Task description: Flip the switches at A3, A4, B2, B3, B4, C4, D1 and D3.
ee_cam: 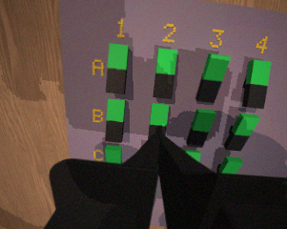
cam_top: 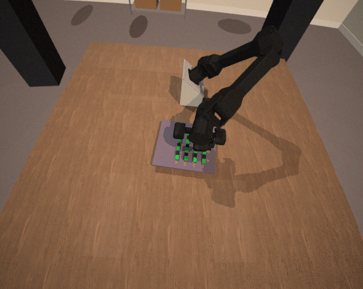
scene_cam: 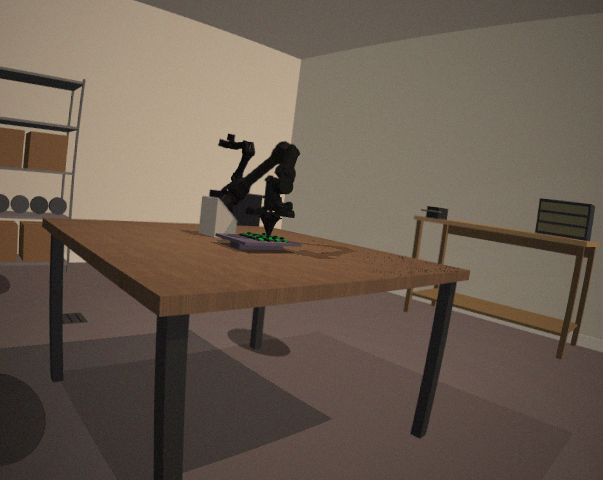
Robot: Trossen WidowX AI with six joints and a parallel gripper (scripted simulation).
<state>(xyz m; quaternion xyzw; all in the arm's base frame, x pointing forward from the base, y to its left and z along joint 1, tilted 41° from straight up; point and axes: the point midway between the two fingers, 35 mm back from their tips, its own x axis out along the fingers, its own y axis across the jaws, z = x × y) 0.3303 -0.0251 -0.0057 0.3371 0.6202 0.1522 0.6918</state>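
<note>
The mauve panel (cam_top: pixel 162 155) (ee_cam: pixel 91 19) carries rows of green-and-black switches. My gripper (scene_cam: pixel 269 235) (ee_cam: pixel 157 139) is shut and empty, pointing down; in the wrist view its tips overlap the near, black half of switch B2 (ee_cam: pixel 159 114). Contact cannot be told. Switches A3 (ee_cam: pixel 215 68) (cam_top: pixel 186 156), A4 (ee_cam: pixel 258 72) (cam_top: pixel 177 155), B3 (ee_cam: pixel 202 120) (cam_top: pixel 186 147), B4 (ee_cam: pixel 246 124) (cam_top: pixel 178 146) and part of C4 (ee_cam: pixel 231 165) show. Which ends are raised is not clear. Row D is hidden by the fingers in the wrist view.
Switches A1 (ee_cam: pixel 118 56), A2 (ee_cam: pixel 167 62) and B1 (ee_cam: pixel 115 111) stand beside them, with C1 (ee_cam: pixel 113 154) partly hidden. A pale wedge-shaped block (cam_top: pixel 189 94) (scene_cam: pixel 216 217) stands on the wooden table (cam_top: pixel 112 201) (scene_cam: pixel 187 268) behind the panel, near the arm's base.
</note>
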